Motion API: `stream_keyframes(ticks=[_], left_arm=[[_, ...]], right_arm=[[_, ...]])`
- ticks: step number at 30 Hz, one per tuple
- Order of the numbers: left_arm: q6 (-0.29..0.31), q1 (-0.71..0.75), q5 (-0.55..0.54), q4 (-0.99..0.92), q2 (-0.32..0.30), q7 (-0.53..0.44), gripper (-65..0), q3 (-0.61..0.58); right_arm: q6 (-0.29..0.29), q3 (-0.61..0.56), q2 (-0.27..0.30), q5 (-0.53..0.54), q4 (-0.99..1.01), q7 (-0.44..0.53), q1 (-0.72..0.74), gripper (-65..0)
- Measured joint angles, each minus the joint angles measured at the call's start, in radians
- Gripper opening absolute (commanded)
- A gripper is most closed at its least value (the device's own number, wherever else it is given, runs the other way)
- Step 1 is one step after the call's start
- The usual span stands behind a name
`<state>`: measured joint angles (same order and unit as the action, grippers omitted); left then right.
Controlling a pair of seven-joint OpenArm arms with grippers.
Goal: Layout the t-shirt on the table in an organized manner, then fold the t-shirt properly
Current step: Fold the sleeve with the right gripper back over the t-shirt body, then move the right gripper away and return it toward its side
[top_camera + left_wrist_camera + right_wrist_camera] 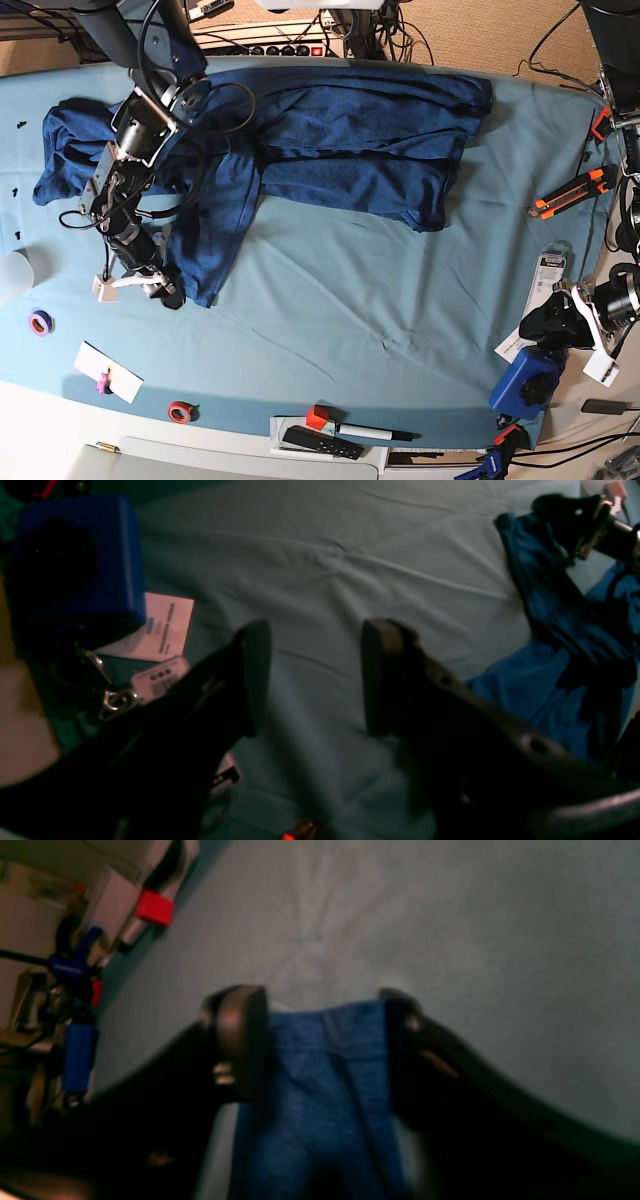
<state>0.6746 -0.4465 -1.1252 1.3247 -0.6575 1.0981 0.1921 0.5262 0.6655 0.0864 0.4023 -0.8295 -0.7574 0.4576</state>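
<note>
1. Right tool [320, 1040] has its two fingers apart on either side of a fold of the t-shirt [320, 1100]; the blurred wrist view does not settle whether the cloth is truly pinched.
2. From the base view, that right tool [160, 285] sits at the shirt's lower hanging edge, near the table's [330, 330] left side.
3. Left tool [312, 675] has its fingers spread apart with nothing between them, only teal table cloth [310, 570] below.
4. Left tool [555, 325] is at the table's right edge, well apart from the shirt.
5. Dark blue t-shirt [350, 140] lies spread but rumpled across the far half of the table, bunched at the left.
6. A blue box [75, 565] and a white card [160, 627] lie beside the left tool.
</note>
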Motion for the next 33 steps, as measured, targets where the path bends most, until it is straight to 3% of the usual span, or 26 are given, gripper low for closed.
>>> stream_keyframes(ticks=[1,4,6,8,9,13,17,23,26,28,33], left_arm=[[0.000,0.000,0.000,0.000,0.000,0.000,-35.4,0.000],[0.000,0.000,0.003,0.000,0.000,-0.001,-35.4,0.000],[0.000,0.000,0.003,0.001,0.001,-0.009,-35.4,0.000],[0.000,0.000,0.001,0.002,0.000,-0.023,-35.4,0.000],[0.000,0.000,0.008,0.002,0.000,-0.023,-35.4,0.000],[0.000,0.002,0.047,0.001,0.000,-0.023,-35.4,0.000],[0.000,0.000,0.051,0.001,0.001,-0.029,-35.4,0.000],[-0.050,0.001,0.052,0.001,0.000,-0.081,-35.4,0.000],[-0.050,0.000,0.052,0.000,0.000,-0.082,-35.4,0.000],[-0.050,0.000,0.058,0.000,0.000,-0.082,-35.4,0.000],[-0.050,0.000,0.091,0.000,0.000,-0.082,-35.4,0.000]], right_arm=[[0.050,-0.001,0.002,0.005,0.005,-0.059,0.001,-65.0],[0.174,0.000,0.013,0.235,-0.016,-0.270,-0.007,-65.0],[0.172,0.000,-0.005,0.406,-0.082,-0.470,-0.024,-65.0],[0.157,-0.001,-0.029,0.502,-0.175,-0.656,-0.036,-65.0],[0.167,-0.005,-0.043,0.529,-0.231,-0.681,-0.041,-65.0],[0.171,-0.041,-0.034,0.651,-0.504,-0.643,-0.080,-65.0],[0.166,-0.135,-0.027,0.624,-0.727,-0.658,-0.204,-65.0],[0.171,-0.413,-0.036,0.586,-0.902,-0.640,-0.350,-65.0],[0.171,-0.558,-0.055,0.438,-0.901,-0.564,-0.421,-65.0],[0.166,-0.654,-0.080,0.386,-0.899,-0.461,-0.447,-65.0],[0.171,-0.879,-0.184,0.247,-0.900,-0.363,-0.456,-65.0]])
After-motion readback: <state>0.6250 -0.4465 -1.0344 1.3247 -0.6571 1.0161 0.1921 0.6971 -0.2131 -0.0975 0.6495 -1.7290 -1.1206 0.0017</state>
